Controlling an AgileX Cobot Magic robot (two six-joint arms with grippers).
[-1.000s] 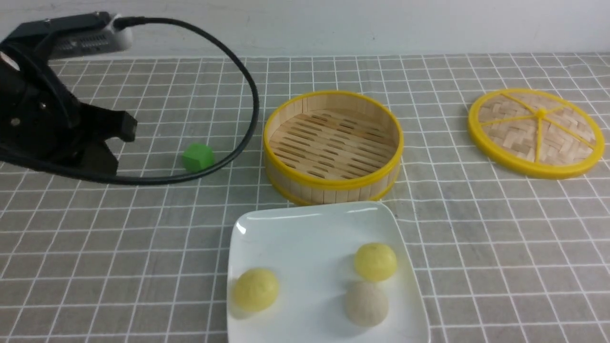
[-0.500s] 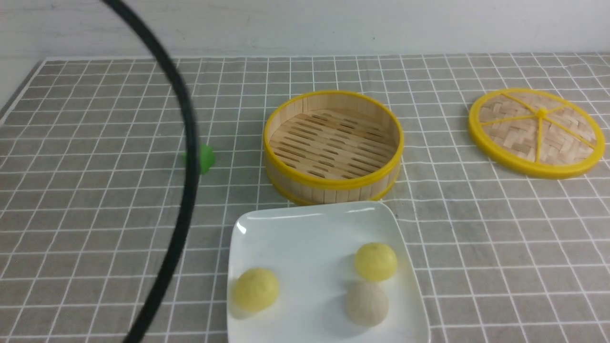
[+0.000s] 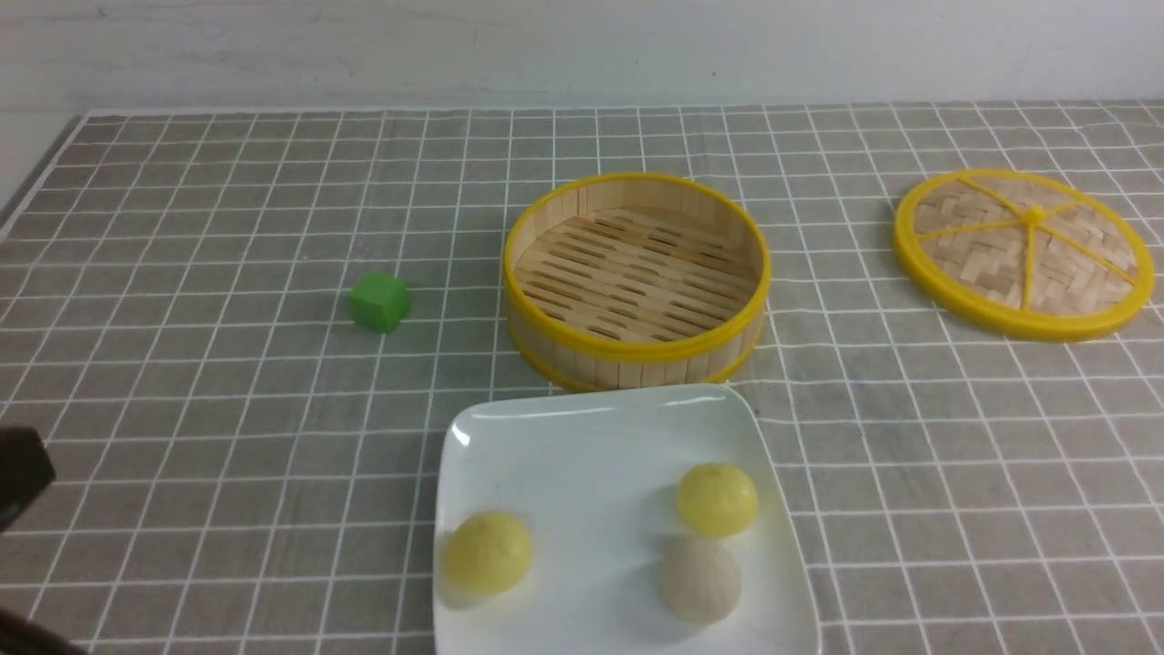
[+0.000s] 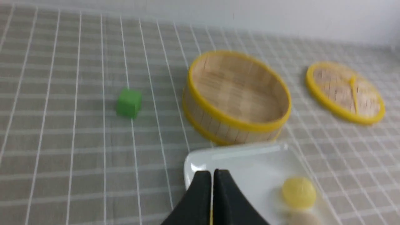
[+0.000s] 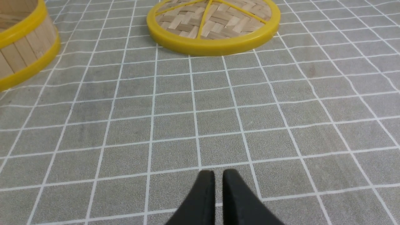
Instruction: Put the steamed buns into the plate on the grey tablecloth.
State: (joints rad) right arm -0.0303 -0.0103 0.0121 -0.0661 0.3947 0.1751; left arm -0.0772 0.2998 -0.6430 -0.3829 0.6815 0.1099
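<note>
steamed buns (image 3: 716, 498): two pale yellow, one beige, smooth, round.

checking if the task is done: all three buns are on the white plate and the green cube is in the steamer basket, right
Not quite. The green cube sits on the grey tablecloth, beside the empty steamer basket, as the front view shows. All three buns are on the white plate.

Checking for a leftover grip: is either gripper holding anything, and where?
Nothing is held. The left gripper and right gripper are both shut on nothing; all three steamed buns lie on the plate.
</note>
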